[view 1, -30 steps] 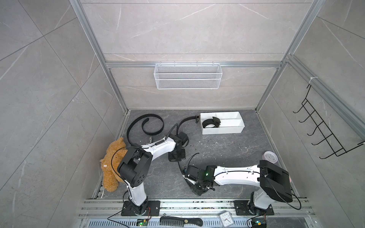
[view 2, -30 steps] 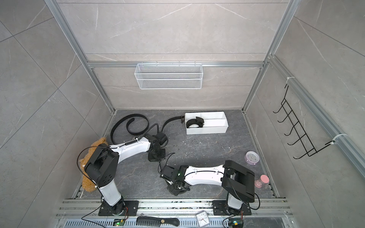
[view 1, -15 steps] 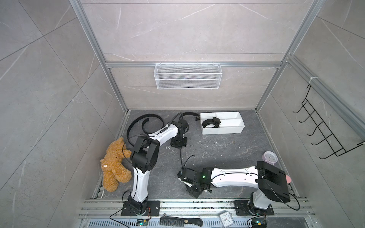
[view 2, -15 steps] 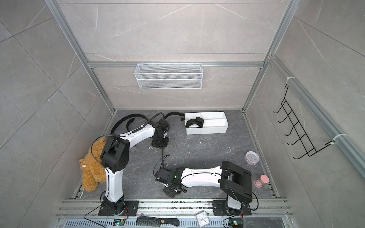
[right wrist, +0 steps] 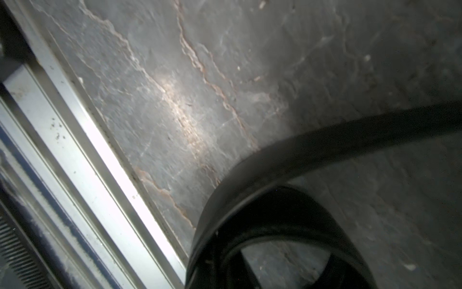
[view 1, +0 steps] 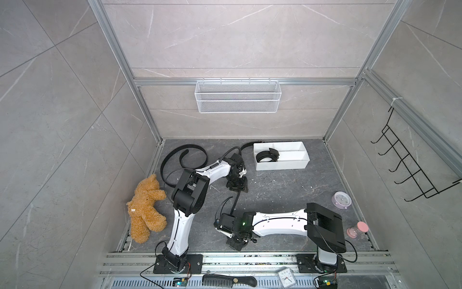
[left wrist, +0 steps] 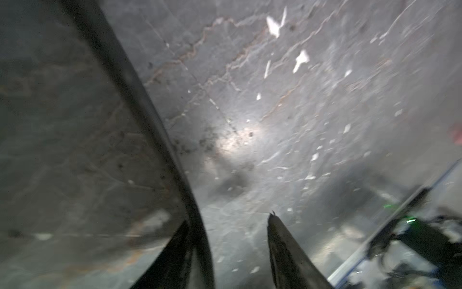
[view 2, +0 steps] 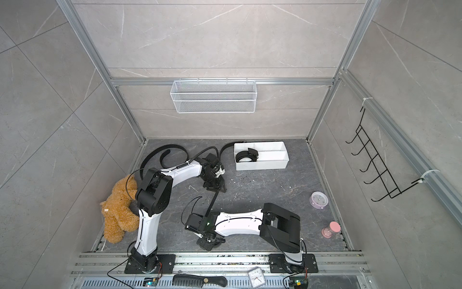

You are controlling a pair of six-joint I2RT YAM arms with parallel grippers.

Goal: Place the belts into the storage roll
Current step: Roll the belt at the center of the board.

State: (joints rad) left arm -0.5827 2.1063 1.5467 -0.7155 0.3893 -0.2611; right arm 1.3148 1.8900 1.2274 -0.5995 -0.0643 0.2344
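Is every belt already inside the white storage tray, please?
No, only one coiled belt lies in the tray, while another belt curls on the floor outside it.

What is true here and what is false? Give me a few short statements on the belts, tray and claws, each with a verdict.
1. A coiled belt lies inside the storage tray. True.
2. Every belt is already in the tray. False: a looped belt lies on the floor.
3. The left claw has its jaws apart. True.
4. The teddy bear sits in the wire basket. False: it lies on the floor beside the left arm's base.
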